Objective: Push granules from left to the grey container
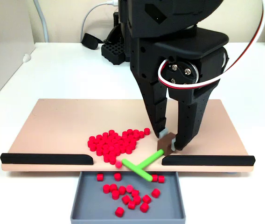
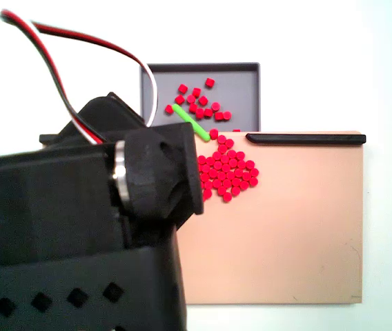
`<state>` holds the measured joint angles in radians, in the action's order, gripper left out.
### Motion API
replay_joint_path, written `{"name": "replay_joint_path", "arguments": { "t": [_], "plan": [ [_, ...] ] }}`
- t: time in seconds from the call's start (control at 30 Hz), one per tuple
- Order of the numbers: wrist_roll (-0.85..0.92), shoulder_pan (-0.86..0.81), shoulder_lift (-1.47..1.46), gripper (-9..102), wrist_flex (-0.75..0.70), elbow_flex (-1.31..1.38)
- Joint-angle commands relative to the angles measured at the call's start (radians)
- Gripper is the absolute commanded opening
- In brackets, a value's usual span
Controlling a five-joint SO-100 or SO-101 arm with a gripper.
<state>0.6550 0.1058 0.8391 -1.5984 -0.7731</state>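
In a fixed view, a heap of red granules point(image 1: 114, 142) lies on the tan board point(image 1: 53, 126) just behind the gap between its black strips. Several more granules point(image 1: 130, 193) lie in the grey container point(image 1: 170, 205) in front of the gap. My gripper point(image 1: 170, 142) is shut on the brown block at the end of the green T-shaped tool point(image 1: 137, 169), whose crossbar slants over the gap and the tray's back edge. From above, the granules point(image 2: 227, 169), the green tool point(image 2: 190, 122) and the grey container point(image 2: 241, 83) show; the arm hides the gripper.
Black strips point(image 1: 46, 158) point(image 1: 207, 160) line the board's front edge on both sides of the gap. The far right of the board point(image 2: 286, 234) is bare. Cables and a black holder point(image 1: 111, 51) sit behind the arm on the white table.
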Motion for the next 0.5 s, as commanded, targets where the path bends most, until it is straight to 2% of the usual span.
{"name": "replay_joint_path", "arguments": {
  "t": [0.0, 0.3, 0.47],
  "plan": [
    [0.02, -0.009, 0.086, 0, 0.032, 0.018],
    [0.046, 0.032, 0.238, 0, 0.021, 0.002],
    [0.135, 0.038, 0.431, 0, 0.029, -0.241]
  ]
}}
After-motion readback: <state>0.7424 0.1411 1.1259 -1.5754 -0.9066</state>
